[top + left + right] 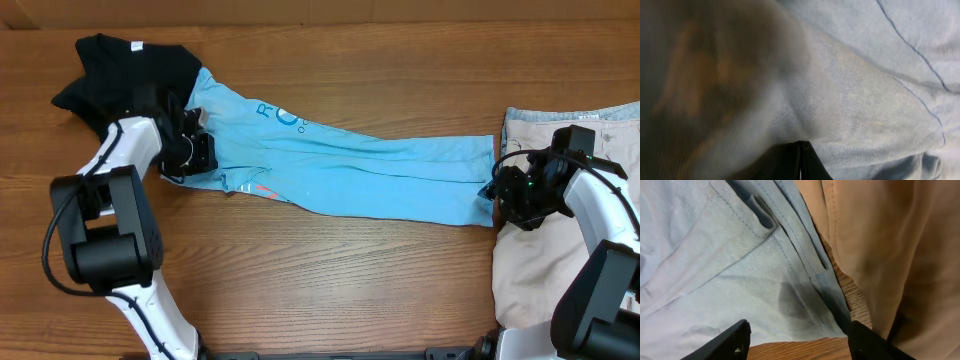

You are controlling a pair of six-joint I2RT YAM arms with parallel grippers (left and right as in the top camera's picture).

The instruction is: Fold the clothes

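Note:
The light blue T-shirt (350,165) lies stretched across the table from upper left to right, lettering showing near its top. My left gripper (190,150) is at its left end, shut on the shirt's fabric, which fills the left wrist view (855,90). My right gripper (497,190) is open at the shirt's right end, its fingers (797,342) spread over the hem (765,280) and bare wood. The black garment (125,70) lies bunched at the back left. The beige shorts (545,250) lie at the right, also in the right wrist view (890,240).
The wooden table (320,290) stretches in front of the shirt. The shorts reach the table's right and front edges. My left arm's base (223,354) stands at the front left.

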